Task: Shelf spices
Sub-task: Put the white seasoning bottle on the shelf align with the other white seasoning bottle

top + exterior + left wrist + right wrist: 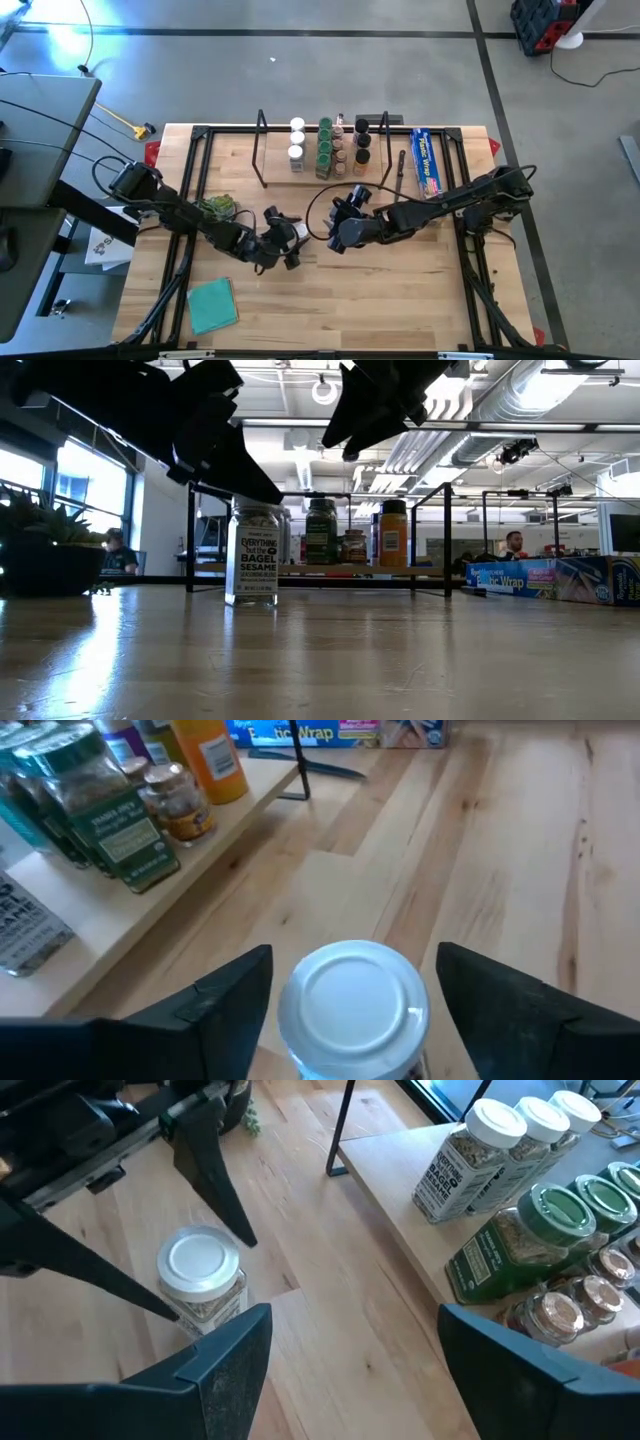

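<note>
A clear spice jar with a white lid point(352, 1005) stands upright on the bare table in front of the shelf point(330, 150), labelled bagel sesame in the low view point(252, 555). My left gripper point(355, 960) is open, one finger on each side of the jar's lid, with a gap showing on both sides point(202, 1275). My right gripper point(350, 1370) hangs open above the table point(345, 205), right of the jar, with nothing between its fingers. Several jars with white, green and brown lids point(520, 1210) stand in rows on the shelf's wooden board.
A long blue wrap box point(427, 160) lies right of the shelf, with a thin black utensil point(400, 170) beside it. A flat teal square point(212, 305) lies at the near left, and a green plant point(217, 207) sits by the left arm. A black frame point(190, 180) borders the table.
</note>
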Tool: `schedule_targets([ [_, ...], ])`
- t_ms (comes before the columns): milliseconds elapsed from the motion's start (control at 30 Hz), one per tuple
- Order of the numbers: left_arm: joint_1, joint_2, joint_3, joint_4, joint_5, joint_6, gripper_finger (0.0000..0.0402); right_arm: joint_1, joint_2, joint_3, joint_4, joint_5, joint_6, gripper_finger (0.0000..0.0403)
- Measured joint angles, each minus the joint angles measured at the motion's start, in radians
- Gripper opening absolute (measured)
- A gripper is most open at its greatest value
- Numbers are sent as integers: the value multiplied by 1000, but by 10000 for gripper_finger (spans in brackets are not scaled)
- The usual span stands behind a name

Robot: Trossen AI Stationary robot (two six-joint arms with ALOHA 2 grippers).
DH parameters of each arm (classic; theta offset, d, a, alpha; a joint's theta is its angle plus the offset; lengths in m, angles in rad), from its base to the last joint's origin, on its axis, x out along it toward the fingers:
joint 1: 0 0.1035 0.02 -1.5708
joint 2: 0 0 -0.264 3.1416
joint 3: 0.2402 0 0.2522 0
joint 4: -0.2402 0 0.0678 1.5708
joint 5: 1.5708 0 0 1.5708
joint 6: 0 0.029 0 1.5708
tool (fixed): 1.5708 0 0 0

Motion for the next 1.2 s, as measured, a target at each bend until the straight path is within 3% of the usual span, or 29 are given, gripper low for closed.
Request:
schedule_targets([
  [300,17,-4,0,-5,87,-5,198,6,0,0,0,1,0,279],
  [467,25,-75,-3,-52,110,151,198,15,0,0,0,10,1,279],
  [600,108,-212,-2,-140,158,320,198,27,0,0,-2,16,1,279],
  [800,354,-359,-1,-178,469,584,198,49,0,0,-2,61,3,279],
  [1000,546,-362,-1,-161,693,777,198,70,0,0,-3,69,27,279],
  [1100,604,-337,-1,-168,767,830,198,79,0,0,-3,69,27,279],
  [1200,645,-326,-1,-168,778,859,198,82,0,0,-3,69,32,279],
])
